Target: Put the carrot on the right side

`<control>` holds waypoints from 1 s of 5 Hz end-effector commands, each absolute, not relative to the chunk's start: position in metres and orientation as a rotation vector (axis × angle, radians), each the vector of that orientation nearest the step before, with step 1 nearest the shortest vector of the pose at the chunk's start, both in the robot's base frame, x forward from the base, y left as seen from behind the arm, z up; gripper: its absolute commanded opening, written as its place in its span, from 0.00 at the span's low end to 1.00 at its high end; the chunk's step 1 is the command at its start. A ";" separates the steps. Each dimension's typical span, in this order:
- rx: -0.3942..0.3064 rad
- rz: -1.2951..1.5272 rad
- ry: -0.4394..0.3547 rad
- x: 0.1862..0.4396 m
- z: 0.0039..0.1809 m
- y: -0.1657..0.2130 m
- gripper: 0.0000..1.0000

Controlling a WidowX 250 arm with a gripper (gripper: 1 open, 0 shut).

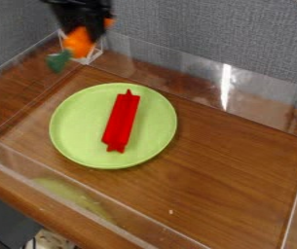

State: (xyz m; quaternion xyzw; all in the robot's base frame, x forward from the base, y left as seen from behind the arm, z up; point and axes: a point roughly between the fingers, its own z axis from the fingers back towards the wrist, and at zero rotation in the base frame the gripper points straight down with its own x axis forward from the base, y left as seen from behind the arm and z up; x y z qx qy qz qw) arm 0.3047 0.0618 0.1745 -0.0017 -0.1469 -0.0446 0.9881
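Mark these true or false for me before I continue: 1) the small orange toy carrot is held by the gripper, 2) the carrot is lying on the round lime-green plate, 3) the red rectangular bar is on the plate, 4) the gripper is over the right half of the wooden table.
1) True: the black gripper is shut on the small orange toy carrot, which hangs clear of the wooden table.
2) False: the carrot is in the air beyond the round lime-green plate, toward the back left.
3) True: the red rectangular bar lies across the plate.
4) False: the gripper is at the upper left of the view.
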 end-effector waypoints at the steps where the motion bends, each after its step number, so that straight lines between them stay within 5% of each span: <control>1: -0.019 -0.112 -0.344 0.306 0.185 0.016 0.00; 3: -0.059 -0.148 -0.283 0.292 0.142 -0.073 0.00; 5: -0.057 -0.239 -0.227 0.301 0.089 -0.105 0.00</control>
